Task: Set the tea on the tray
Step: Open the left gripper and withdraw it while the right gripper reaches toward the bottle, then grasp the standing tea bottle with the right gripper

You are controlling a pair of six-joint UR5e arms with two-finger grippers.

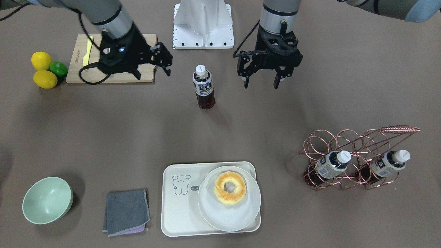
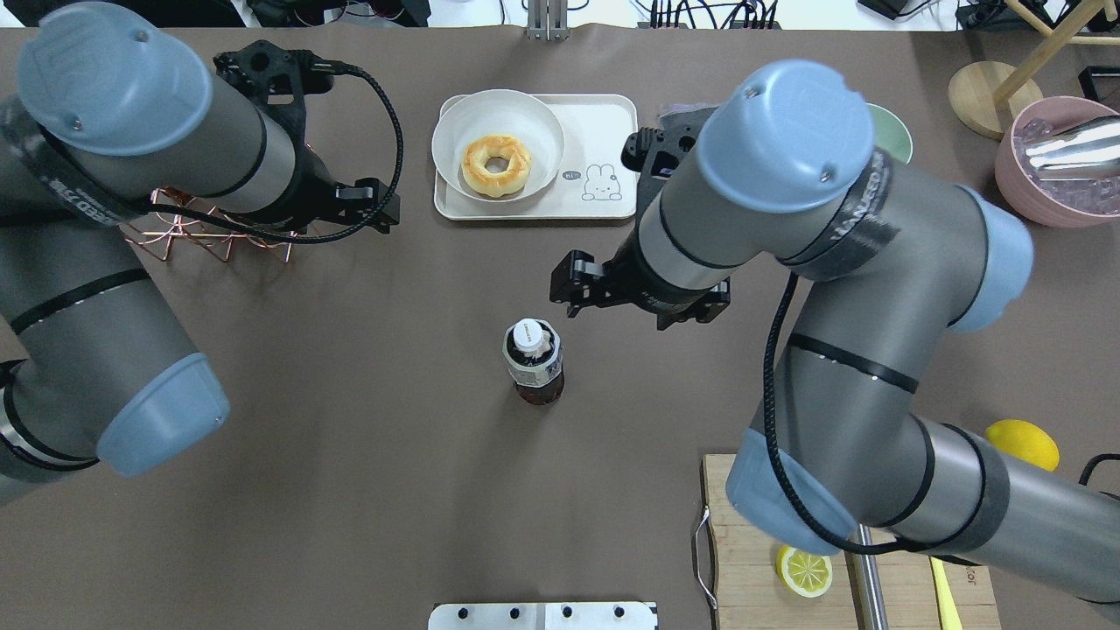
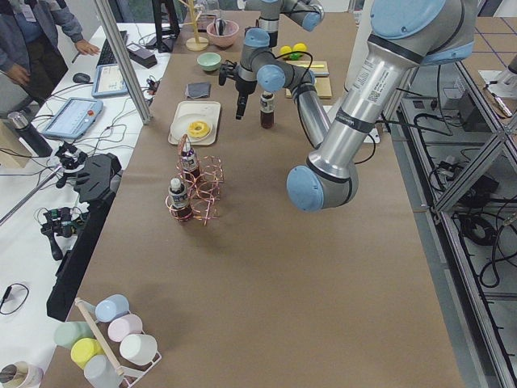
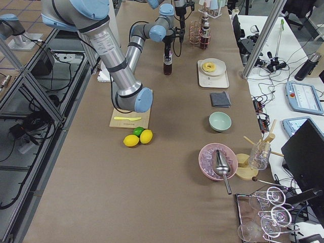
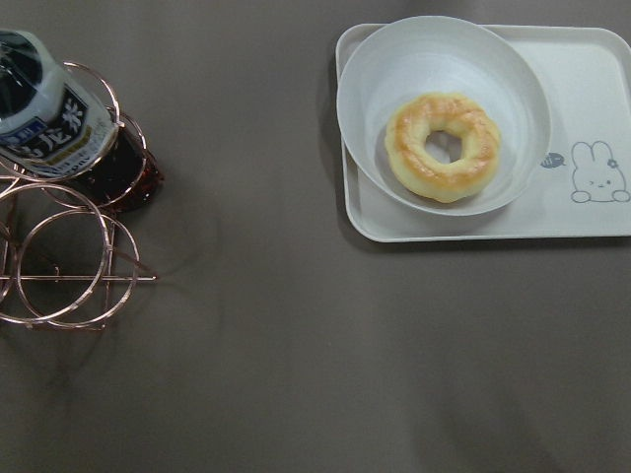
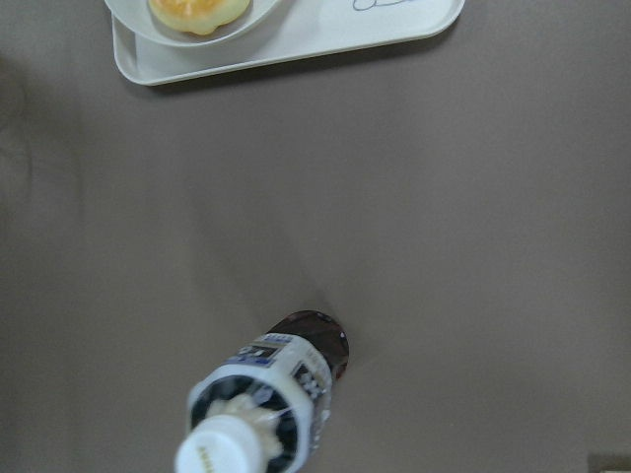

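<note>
The tea (image 1: 203, 88) stands upright on the bare table in front of the robot base; it also shows in the overhead view (image 2: 534, 363) and the right wrist view (image 6: 261, 404). The cream tray (image 1: 179, 206) lies at the far table edge and carries a white plate (image 1: 237, 217) with a donut (image 1: 229, 187). My left gripper (image 1: 260, 82) is open and empty, hanging above the table beside the tea. My right gripper (image 1: 151, 70) is open and empty on the tea's other side, over the edge of the cutting board.
A copper wire rack (image 1: 348, 137) holds two alike bottles (image 1: 332, 163) (image 1: 389, 163). A wooden cutting board (image 1: 77, 58), two lemons (image 1: 41, 60) and a lime (image 1: 59, 68) lie by the right arm. A green bowl (image 1: 47, 199) and grey cloth (image 1: 126, 212) sit beside the tray.
</note>
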